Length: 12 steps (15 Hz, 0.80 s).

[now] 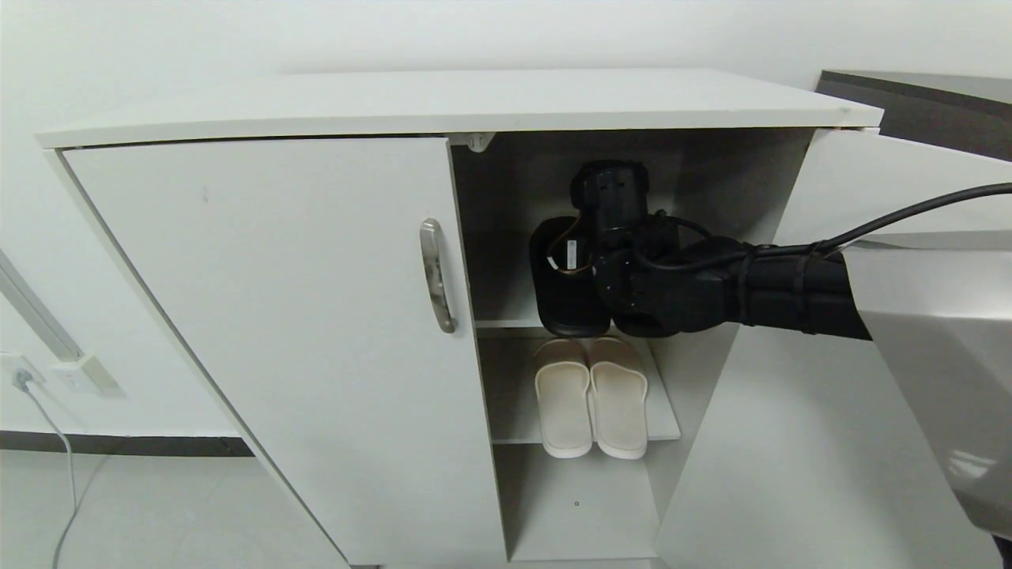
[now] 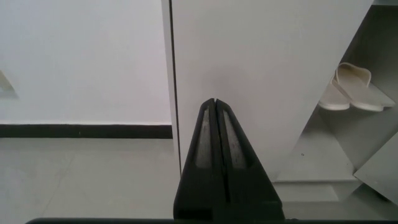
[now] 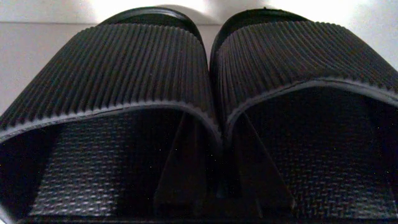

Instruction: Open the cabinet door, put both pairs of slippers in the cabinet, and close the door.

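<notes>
The right gripper (image 3: 214, 134) clamps the black slippers (image 3: 143, 74) at the front edge of the upper shelf (image 1: 500, 323). Their long axes run front-to-back, toes rearward. Left gripper (image 2: 215, 106): closed, empty.

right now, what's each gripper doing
left gripper: shut, holding nothing
right gripper: shut on the black slippers

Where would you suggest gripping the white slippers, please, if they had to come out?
Probably the touching inner walls of the white slippers, at the heels, coming straight in through the open right side of the cabinet. They lie flat, side by side, heel ends at the shelf front, so one finger fits each footbed.
</notes>
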Available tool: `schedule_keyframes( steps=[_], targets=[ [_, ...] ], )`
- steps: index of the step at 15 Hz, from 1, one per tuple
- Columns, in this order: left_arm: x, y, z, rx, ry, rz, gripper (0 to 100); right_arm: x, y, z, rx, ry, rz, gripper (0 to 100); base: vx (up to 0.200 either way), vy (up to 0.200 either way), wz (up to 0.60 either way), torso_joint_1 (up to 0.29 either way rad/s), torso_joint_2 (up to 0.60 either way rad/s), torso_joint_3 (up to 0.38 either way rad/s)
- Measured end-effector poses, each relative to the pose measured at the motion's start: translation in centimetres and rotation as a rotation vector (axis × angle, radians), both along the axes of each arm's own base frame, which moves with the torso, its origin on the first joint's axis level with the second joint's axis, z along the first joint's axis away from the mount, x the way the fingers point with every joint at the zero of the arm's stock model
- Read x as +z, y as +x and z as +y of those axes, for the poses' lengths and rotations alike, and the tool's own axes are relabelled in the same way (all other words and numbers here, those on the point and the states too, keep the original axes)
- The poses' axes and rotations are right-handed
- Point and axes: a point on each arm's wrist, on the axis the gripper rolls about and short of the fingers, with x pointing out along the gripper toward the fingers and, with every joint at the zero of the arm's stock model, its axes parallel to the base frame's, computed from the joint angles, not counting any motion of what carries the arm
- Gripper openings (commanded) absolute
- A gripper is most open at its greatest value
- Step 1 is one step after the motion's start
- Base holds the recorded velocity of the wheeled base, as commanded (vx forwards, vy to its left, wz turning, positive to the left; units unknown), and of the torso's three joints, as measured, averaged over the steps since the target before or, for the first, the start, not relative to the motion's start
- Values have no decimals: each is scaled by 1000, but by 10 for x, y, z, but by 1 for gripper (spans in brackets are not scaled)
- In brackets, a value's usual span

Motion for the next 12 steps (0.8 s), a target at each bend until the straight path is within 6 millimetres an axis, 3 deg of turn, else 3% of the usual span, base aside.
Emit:
schedule_keyframes(
  steps=[9,10,12],
  targets=[
    [0,0,0,0,0,0,0,-6,3,1,-6,1,8,0,0,0,0,0,0,0],
    [0,0,0,0,0,0,0,-7,3,1,-7,4,10,100,0,0,0,0,0,0],
    [0,0,0,0,0,0,0,-7,3,1,-10,6,12,100,0,0,0,0,0,0]
  ],
)
